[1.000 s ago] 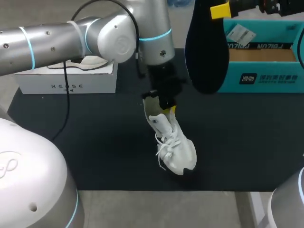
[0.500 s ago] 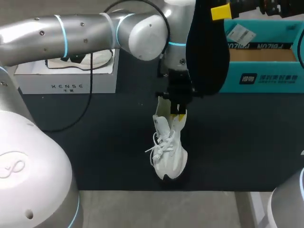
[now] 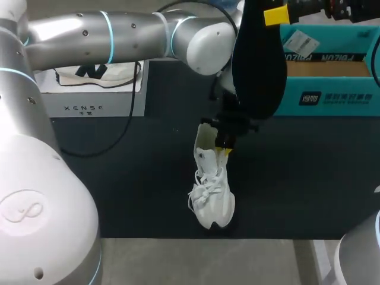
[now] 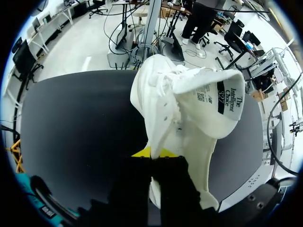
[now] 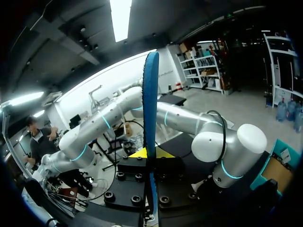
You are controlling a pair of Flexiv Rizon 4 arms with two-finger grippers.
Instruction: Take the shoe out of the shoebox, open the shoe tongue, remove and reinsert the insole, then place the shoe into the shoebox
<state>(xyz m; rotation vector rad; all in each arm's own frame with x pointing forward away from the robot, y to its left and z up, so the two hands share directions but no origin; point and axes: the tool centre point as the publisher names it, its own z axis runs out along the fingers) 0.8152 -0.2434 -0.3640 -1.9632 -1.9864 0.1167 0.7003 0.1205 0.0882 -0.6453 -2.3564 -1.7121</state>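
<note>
Holding the shoe (image 3: 212, 190) by the rim of its opening, the left pincer (image 3: 224, 142) is closed on that edge. The shoe stands mid-bench (image 3: 119, 196), its toe toward the near edge and its heel raised. In the left wrist view the tongue (image 4: 213, 101) is folded out and the mouth gapes.

The right pincer (image 3: 274, 13) clamps the dark insole (image 3: 258, 65) by one end. It hangs high at far right, just in front of the teal shoebox (image 3: 332, 98).

Step judged: the insole is out and reinsertion is not yet begun.

Next move calls for:
- opening the left pincer to let go of the shoe's rim
- the right pincer keeping the insole held up where it is

Risk: the insole may buckle against the tongue.
</note>
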